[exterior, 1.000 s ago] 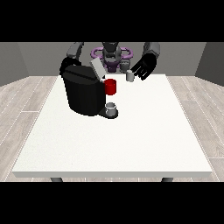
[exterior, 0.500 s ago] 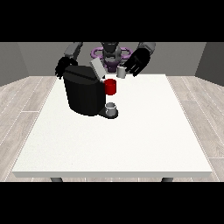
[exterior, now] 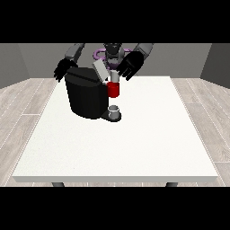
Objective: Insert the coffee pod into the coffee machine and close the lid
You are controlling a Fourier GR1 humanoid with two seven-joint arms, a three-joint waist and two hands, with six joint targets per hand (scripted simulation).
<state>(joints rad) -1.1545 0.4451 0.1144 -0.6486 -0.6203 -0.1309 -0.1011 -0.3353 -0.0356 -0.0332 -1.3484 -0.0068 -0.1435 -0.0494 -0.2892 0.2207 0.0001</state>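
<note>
The black coffee machine [exterior: 87,96] stands on the far left part of the white table [exterior: 134,143]. Its grey lid [exterior: 101,69] is tilted up and open, with a red front part [exterior: 114,90] below it. The small grey coffee pod [exterior: 114,75] hangs just above that red part, and the hand at the view's right [exterior: 131,65] is curled on it from the right. The hand at the view's left [exterior: 63,70] hovers behind the machine's left top corner with relaxed fingers, holding nothing.
A small grey cup [exterior: 115,110] sits on the machine's drip base, under the red part. A purple object [exterior: 99,54] shows behind the robot's body at the table's far edge.
The hand at the view's right has carried the pod leftward, from beside the machine to just over its red front next to the open lid. The other hand has moved a little outward, to the left.
</note>
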